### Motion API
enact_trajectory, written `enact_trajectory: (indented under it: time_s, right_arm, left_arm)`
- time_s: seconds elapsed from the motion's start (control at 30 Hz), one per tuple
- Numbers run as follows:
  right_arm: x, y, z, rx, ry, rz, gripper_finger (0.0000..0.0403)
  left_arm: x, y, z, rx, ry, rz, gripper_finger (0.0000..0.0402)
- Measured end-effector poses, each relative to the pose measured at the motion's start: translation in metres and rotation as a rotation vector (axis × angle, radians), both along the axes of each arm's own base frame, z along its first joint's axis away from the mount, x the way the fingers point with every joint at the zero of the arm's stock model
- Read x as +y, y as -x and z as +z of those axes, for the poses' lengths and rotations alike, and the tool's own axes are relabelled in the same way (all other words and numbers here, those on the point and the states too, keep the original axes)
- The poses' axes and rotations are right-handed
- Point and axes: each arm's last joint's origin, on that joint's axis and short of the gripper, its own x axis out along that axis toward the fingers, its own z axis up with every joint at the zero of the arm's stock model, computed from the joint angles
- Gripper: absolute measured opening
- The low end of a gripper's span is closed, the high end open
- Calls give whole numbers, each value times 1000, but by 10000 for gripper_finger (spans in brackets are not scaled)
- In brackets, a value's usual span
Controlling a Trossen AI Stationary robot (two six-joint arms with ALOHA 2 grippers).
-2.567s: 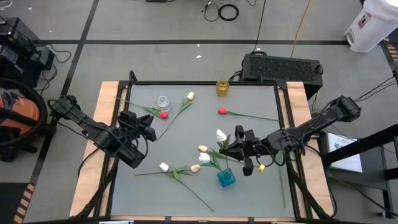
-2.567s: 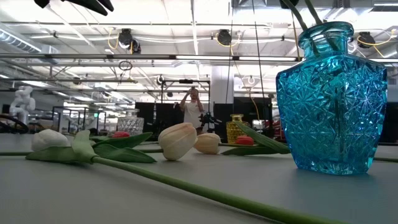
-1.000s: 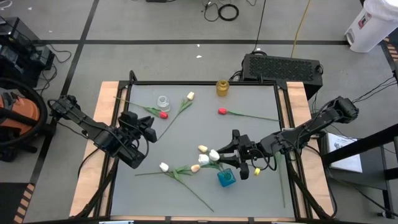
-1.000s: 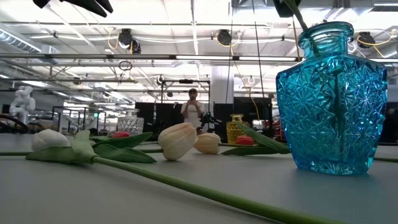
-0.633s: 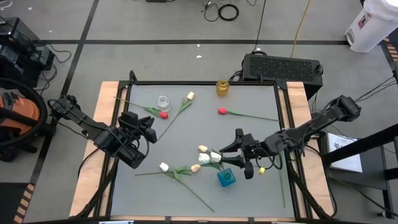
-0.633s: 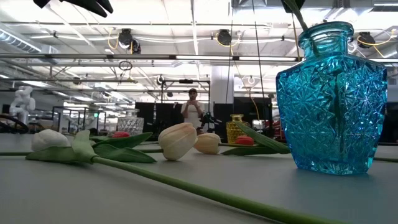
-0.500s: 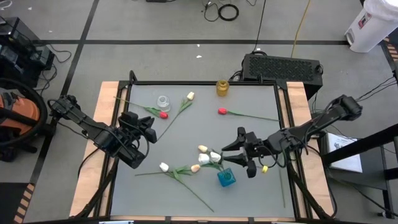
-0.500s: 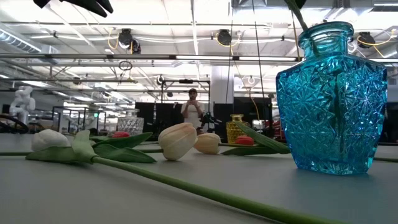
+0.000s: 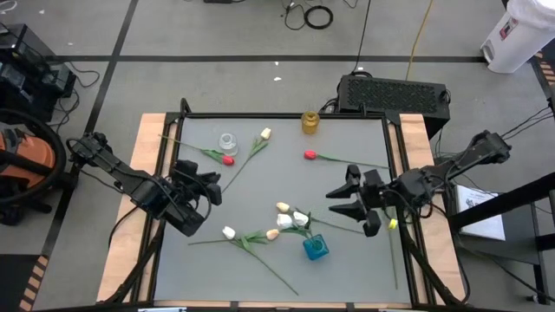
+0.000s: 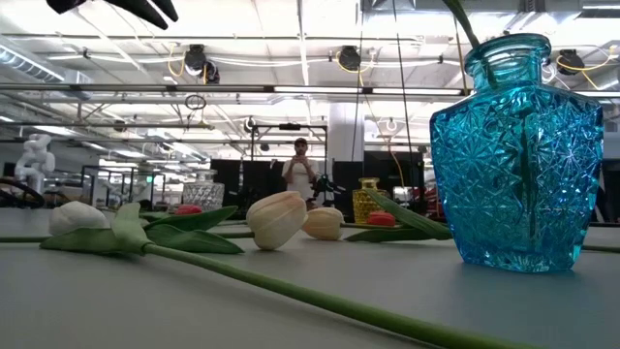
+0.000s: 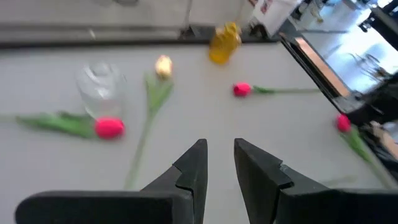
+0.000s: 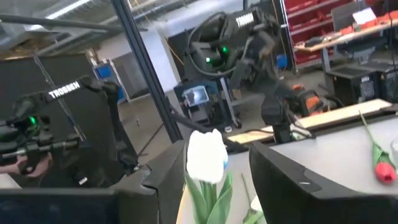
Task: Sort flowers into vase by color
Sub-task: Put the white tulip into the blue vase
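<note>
While its stem stands in the blue vase (image 9: pixel 316 248), the white tulip (image 9: pixel 300 217) leans left.

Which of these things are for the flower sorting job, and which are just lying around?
For the job: red tulip, cream tulip, white tulip, blue vase, yellow vase, clear vase.
Just lying about: black box, cable coil, white container, orange vacuum.

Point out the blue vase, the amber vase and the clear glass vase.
blue vase (image 10: pixel 516 155): low view, middle of its cut-glass body.
amber vase (image 9: pixel 310 122): high view, top of the vase, at the table's far edge.
clear glass vase (image 11: pixel 99 89): left wrist view, its glass side.
</note>
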Motion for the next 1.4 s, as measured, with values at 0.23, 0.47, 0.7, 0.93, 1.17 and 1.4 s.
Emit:
enact_trajectory:
  time_s: [0.23,0.47,0.7,0.93,1.17,1.4]
  right_arm:
    - [-9,15,11,-60,62,-73,169]
    - [-18,27,21,-108,131,-177,169]
    - [-23,36,26,-138,99,-191,169]
    - [-24,39,28,-144,57,-184,169]
    - [-28,46,30,-149,150,-195,169]
    - [-38,68,38,-201,175,-210,169]
  left_arm:
    - [-12,-13,3,-100,222,-51,86]
    - [-33,-31,4,-223,354,-110,86]
    - [-67,-41,-9,-291,470,-122,86]
    - [-95,-41,-31,-263,610,-66,86]
    - [-115,-50,-54,-291,729,102,86]
    - [-116,-85,-71,-257,787,235,86]
